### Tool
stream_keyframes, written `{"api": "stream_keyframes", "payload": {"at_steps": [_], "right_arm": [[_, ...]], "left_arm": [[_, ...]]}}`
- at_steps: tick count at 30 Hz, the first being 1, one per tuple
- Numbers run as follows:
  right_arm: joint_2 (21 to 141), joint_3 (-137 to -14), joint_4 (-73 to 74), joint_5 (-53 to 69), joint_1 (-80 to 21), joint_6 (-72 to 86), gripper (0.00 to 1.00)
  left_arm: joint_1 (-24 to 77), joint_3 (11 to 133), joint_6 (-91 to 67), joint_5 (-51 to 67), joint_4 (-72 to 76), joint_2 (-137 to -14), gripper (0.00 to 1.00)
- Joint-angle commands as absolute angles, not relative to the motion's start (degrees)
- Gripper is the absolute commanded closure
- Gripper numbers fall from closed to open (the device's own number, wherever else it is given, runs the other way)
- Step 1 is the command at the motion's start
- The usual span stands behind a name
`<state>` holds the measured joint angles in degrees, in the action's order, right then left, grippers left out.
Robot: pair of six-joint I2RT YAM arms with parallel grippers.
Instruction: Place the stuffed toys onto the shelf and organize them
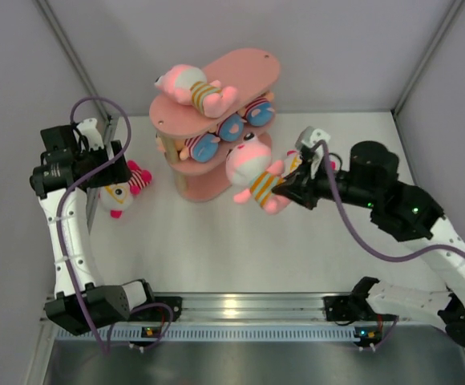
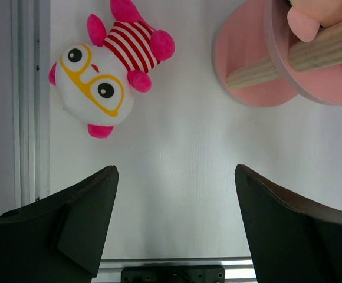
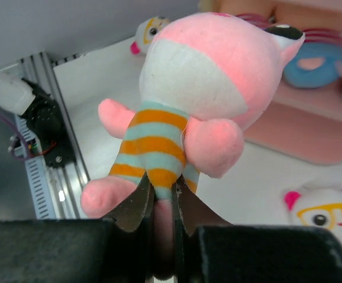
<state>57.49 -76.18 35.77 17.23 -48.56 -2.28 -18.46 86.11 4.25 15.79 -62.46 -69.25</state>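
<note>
Jaws of the right gripper [image 3: 164,206] are closed on the lower end of a pink toy [image 3: 200,82], pinching its orange-and-teal striped body. The toy is held clear of the table [image 1: 216,241], with its head pointed away from the wrist. In the top view it is seen at about 5 o'clock from the shelf [image 1: 248,68], just beside the lower boards. Whether it touches them cannot be told.

Jaws of the left gripper [image 2: 174,221] are spread wide, and only bare table is seen in the gap. A white toy [image 2: 97,85] with yellow glasses and a red-and-white striped body is laid face up on the table. It is found at about 11 o'clock from that gripper in the left wrist view. In the top view it is placed at about 8 o'clock from the shelf, apart from it.

On the shelf's top board a top toy [image 1: 194,87], pink-headed with a yellow-and-teal striped body, is laid flat toward the 9 o'clock end. On the middle board, blue-bottomed toys [image 1: 232,127] are tucked in a row, their round bottoms turned outward toward 5 o'clock. A cropped toy [image 3: 327,215], white with yellow glasses, is seen on the table at the 4 o'clock corner of the right wrist view, partly cut off by the frame.
</note>
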Motion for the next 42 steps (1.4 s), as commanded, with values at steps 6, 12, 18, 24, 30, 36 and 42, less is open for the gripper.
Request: {"api": "stream_keyframes", "payload": {"at_steps": [6, 12, 18, 24, 30, 36, 42], "right_arm": [[69.85, -107.81, 43.15, 29.77, -28.42, -10.64, 1.00], [86.82, -120.50, 31.33, 46.64, -13.28, -3.27, 1.00], [105.97, -134.53, 5.20, 60.81, -7.21, 22.83, 1.00], [119.79, -140.54, -12.39, 65.04, -7.82, 41.04, 1.00], [121.81, -139.04, -8.61, 62.41, -12.21, 35.51, 1.00], [124.10, -139.92, -8.44, 57.48, -14.06, 35.77, 1.00], [127.61, -142.12, -5.19, 56.86, -15.38, 35.16, 0.99]], "left_arm": [[-18.81, 84.11, 7.20, 21.44, -59.06, -71.19, 0.14], [-18.81, 84.46, 7.56, 21.62, -58.97, -71.72, 0.14], [-18.72, 84.64, 7.47, 21.80, -59.06, -72.77, 0.14], [-18.72, 83.85, 7.03, 23.20, -58.71, -73.47, 0.14], [-18.72, 83.85, 6.77, 23.56, -58.54, -73.30, 0.14], [-18.63, 83.58, 6.68, 23.55, -58.62, -72.77, 0.13], [-18.72, 83.50, 6.59, 23.64, -58.62, -72.51, 0.13]]}}
